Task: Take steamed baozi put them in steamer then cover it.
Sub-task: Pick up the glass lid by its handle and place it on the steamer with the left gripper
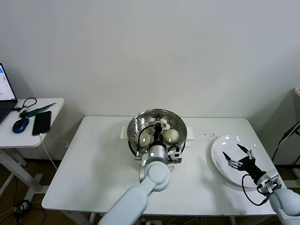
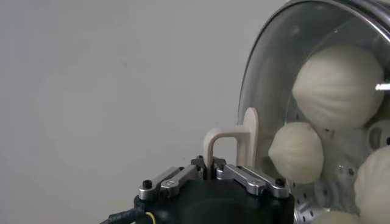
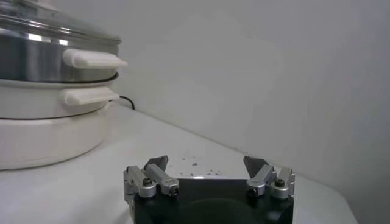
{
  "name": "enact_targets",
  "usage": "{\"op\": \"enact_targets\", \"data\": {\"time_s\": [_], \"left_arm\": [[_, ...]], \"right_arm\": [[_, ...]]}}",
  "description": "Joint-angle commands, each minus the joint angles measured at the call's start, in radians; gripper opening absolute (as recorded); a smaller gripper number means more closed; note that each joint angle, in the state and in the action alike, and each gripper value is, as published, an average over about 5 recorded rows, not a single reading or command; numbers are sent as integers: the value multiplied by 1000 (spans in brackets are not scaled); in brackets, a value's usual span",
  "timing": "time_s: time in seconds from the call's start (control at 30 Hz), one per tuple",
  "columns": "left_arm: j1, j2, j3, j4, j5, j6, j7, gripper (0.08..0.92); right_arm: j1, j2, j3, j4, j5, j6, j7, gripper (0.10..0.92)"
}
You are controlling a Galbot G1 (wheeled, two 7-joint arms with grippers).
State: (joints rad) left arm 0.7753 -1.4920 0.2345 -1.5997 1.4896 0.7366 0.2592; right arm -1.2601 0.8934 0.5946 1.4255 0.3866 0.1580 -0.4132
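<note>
The steamer (image 1: 140,123), a shiny steel pot on a white base, stands at the middle of the white table. Its clear glass cover (image 2: 271,91) lies over the pot. My left gripper (image 2: 210,165) is shut on the cover's white handle (image 2: 234,141), right above the pot's centre (image 1: 159,126). Through the glass I see four cream-white baozi (image 2: 338,85) on the perforated tray, two of them in the head view (image 1: 172,136). My right gripper (image 1: 238,155) hangs open and empty over the flat white plate (image 1: 219,161). The right wrist view shows the steamer (image 3: 42,58) with the cover's rim on it.
A small side table (image 1: 28,136) at the far left carries a phone (image 1: 41,123), a mouse (image 1: 20,125) and a laptop corner. Dark crumbs (image 1: 206,136) dot the table between steamer and plate. The white wall rises close behind.
</note>
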Motion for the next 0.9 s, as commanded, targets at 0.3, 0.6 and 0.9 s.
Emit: {"op": "enact_targets", "data": {"time_s": [0.3, 0.6, 0.9], "left_arm": [[11, -11, -10, 29, -47, 49, -61, 150], [5, 1, -4, 14, -54, 49, -16, 150], [-3, 54, -4, -72, -82, 49, 37, 267]], "right_arm": [[-4, 7, 4, 1, -23, 5, -6, 823], [-5, 6, 8, 1, -27, 6, -9, 823], [-5, 2, 15, -6, -27, 3, -15, 823]]}}
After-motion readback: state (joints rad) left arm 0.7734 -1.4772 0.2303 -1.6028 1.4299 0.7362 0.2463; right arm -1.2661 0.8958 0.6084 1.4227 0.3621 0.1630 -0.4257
